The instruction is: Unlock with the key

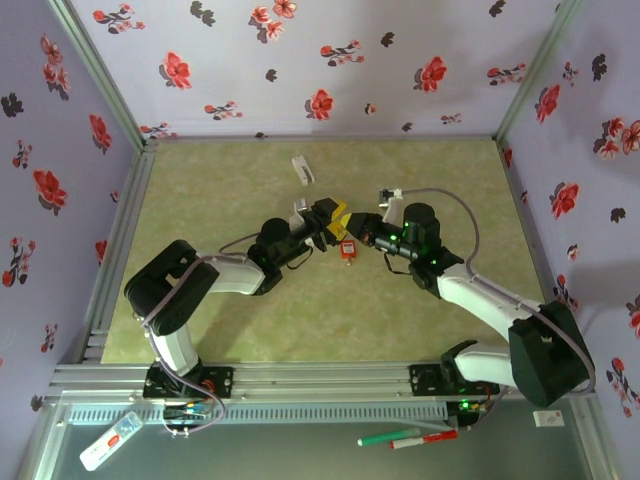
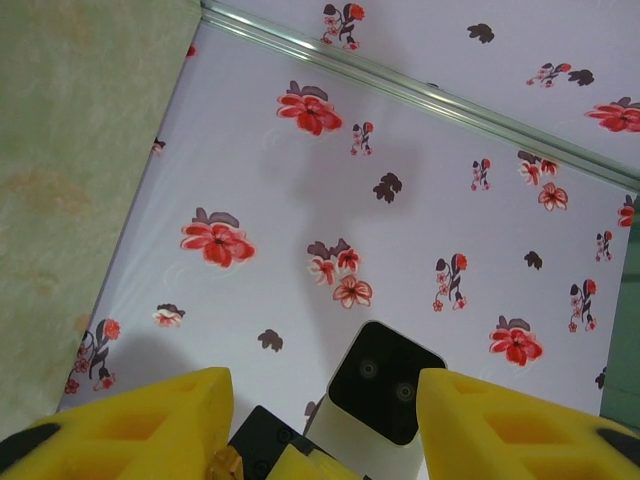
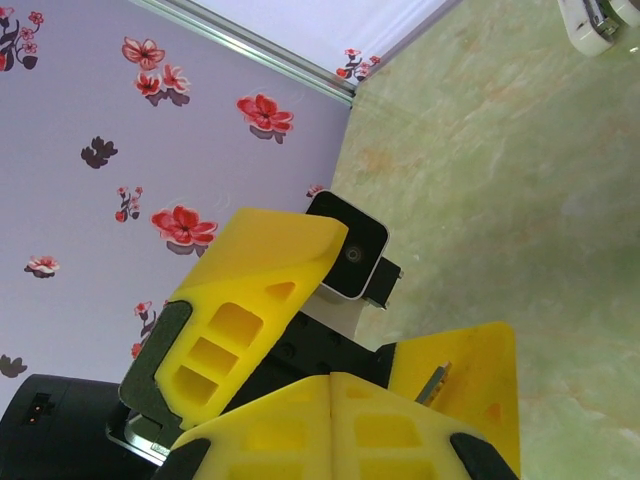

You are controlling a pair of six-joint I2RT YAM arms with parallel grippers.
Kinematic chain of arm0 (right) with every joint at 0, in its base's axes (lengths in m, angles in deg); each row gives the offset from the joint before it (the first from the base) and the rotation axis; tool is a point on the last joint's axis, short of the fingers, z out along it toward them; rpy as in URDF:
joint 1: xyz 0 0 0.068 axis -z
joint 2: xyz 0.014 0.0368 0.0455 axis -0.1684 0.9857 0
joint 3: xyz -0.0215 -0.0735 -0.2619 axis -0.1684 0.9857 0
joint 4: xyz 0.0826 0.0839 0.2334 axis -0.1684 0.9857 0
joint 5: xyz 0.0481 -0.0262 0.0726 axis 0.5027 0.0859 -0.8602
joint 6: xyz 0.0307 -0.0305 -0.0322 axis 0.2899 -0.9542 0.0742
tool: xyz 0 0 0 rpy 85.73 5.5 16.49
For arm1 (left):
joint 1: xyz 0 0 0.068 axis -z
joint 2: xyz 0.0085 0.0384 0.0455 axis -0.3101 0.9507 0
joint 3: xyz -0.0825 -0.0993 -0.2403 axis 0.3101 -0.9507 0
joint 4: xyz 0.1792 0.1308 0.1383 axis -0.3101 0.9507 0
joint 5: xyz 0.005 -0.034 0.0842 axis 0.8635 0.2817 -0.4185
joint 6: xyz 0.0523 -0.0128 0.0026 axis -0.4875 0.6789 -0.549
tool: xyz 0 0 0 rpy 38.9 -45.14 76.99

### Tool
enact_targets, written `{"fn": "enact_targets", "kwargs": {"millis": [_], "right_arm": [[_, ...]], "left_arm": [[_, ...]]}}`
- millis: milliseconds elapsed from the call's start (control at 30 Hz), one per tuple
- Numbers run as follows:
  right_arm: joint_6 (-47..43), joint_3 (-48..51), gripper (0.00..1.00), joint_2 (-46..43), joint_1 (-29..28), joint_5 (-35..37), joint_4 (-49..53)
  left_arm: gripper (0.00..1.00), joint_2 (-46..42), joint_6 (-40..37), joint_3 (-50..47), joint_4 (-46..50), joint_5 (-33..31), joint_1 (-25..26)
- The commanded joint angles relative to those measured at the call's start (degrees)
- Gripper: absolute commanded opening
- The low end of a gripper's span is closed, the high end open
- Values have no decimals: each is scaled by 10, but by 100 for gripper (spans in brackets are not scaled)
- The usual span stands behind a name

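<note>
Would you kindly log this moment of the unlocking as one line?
left tool open | right tool shut | tools tip to tip | red padlock beside their tips

Lilac flowered walls (image 1: 300, 60) enclose a green marbled tabletop (image 1: 220, 200).

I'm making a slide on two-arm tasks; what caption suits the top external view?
Left gripper and right gripper meet tip to tip at a red padlock.
</note>
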Motion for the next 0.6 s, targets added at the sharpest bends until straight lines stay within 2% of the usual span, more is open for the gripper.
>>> {"fn": "enact_targets", "kwargs": {"millis": [0,167,333,400,567], "right_arm": [[-4,4,0,-11,3,0,-1],[-5,6,0,-17,6,-1,2],[-6,8,0,-22,10,-2,9],[-6,10,0,-24,12,-2,10],[-6,10,0,-27,15,-6,11]], "left_arm": [[49,-12,1,3,-25,6,0],[46,-11,1,1,-25,6,0],[38,-10,0,-4,-25,4,-1],[34,-10,-1,-5,-25,4,-2],[14,-9,-5,-10,-25,4,-3]]}}
